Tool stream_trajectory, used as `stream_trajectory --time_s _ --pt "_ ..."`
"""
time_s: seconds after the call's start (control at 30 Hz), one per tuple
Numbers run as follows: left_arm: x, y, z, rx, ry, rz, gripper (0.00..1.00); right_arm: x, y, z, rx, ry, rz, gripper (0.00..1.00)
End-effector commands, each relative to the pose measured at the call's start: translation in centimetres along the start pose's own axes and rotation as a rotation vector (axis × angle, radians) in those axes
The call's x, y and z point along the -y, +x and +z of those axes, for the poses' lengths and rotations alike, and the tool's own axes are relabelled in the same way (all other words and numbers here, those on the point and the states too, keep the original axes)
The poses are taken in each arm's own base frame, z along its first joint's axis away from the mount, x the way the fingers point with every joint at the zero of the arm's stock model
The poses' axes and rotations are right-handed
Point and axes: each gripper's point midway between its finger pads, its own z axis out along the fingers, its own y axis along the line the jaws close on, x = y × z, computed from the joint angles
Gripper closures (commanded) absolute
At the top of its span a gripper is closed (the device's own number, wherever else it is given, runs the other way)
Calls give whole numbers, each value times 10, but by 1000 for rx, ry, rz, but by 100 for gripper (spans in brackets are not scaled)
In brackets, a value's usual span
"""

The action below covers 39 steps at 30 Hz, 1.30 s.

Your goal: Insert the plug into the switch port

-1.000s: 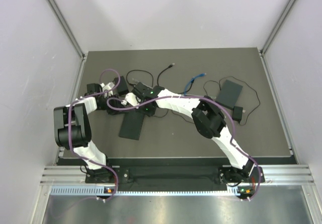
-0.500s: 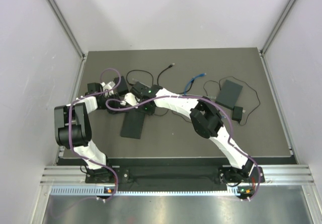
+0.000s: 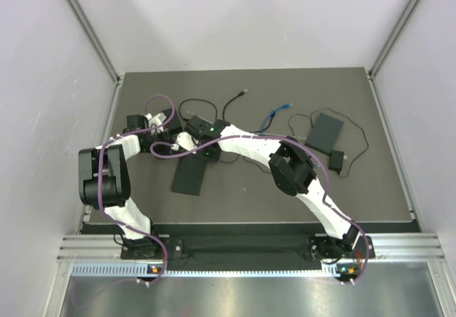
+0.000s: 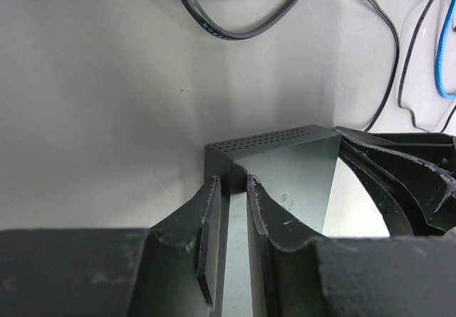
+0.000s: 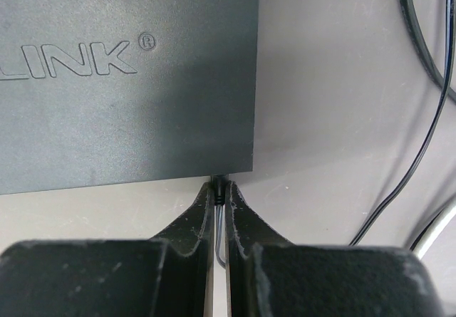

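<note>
The black switch [image 3: 188, 178] lies flat left of the mat's middle. My left gripper [image 4: 234, 189] is shut on the switch's perforated corner [image 4: 285, 174], one finger on each side of its edge. In the top view it [image 3: 171, 140] sits at the switch's far end. My right gripper [image 5: 221, 192] is shut on the small black plug [image 5: 221, 187], whose thin cable runs back between the fingers. The plug's tip touches the switch's edge [image 5: 128, 75] near the corner under the "LINK" lettering. From above, the right gripper [image 3: 201, 152] is also at the switch's far end, beside the left one.
Black cables [image 3: 206, 110] loop behind the grippers, with a loose end [image 3: 244, 91]. A blue cable [image 3: 275, 117] lies to the right. A second dark box [image 3: 326, 132] and a small black adapter [image 3: 336, 162] lie at the right. A black cable [image 5: 420, 146] runs close to my right fingers.
Both wrists have shifted slightly toward the far side, and the switch has barely moved. My left gripper has closed a little more; the right grip is unchanged.
</note>
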Motion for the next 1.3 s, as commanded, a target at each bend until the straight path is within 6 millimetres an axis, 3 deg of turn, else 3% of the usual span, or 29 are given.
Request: stream_trajectory --time_s 0.0,0.2,0.37,0.7,0.83,1.0,1.27 --pt "24 34 19 -127 91 -5 76 -6 -99 -18 347 14 -73 100" --pt "27 34 17 -124 94 12 77 -1 -113 -23 400 30 -50 100" --pt "28 35 19 -132 92 25 77 -12 -117 -30 409 -38 16 100" --pt "35 41 23 -146 102 35 78 -8 -101 -21 323 -11 -9 100" --pt "35 43 24 -154 110 2 76 -5 -106 -18 364 19 3 100" --pt "28 32 21 -132 101 -36 68 6 -114 -13 402 61 49 100" --pt "9 10 6 -96 59 -55 66 19 -115 -15 418 93 98 99"
